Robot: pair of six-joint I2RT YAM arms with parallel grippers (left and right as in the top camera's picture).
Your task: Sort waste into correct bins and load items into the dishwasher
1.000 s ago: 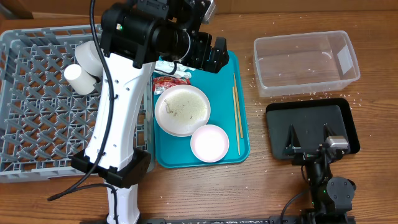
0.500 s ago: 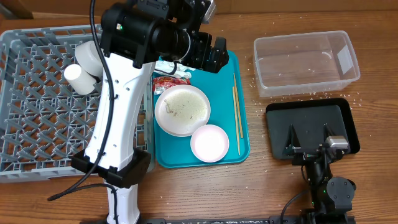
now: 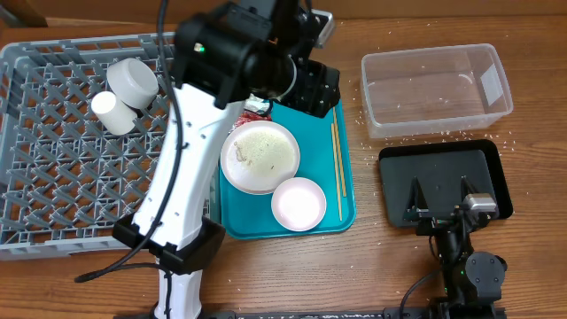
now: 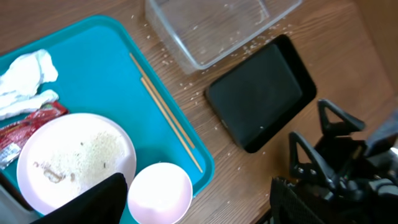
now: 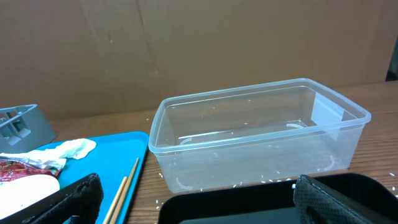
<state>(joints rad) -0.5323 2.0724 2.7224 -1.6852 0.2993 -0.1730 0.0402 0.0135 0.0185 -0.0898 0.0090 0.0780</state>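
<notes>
Swung rightward since a second ago, the left arm (image 3: 190, 168) still reaches over the grey dish rack (image 3: 53, 186), where two white cups (image 3: 133, 81) lie on the lattice. Its left gripper (image 3: 315, 91) hangs over the far end of the teal tray (image 3: 252, 226), fingers apart and empty. Below it lie crumpled napkins (image 4: 25, 74) and a red-and-white wrapper (image 4: 28, 124), the wrapper touching the soiled plate (image 3: 260, 157). A small bowl (image 3: 299, 203) sits just beside the plate's near edge, and the chopsticks (image 3: 337, 168) lie along the tray's right side. Waste sorting appears to be the step in hand: the next move would call for a descent onto napkin or wrapper and a firm pinch before the carry right. Both bins wait there, the clear tub (image 3: 431, 51) and, nearer, the black tray (image 3: 443, 159), over which the right gripper (image 3: 440, 198) rests wide open and empty. Rice-like grains (image 3: 509, 140) fleck the wooden table (image 3: 372, 275); a cardboard wall (image 5: 186, 50) backs the scene.
</notes>
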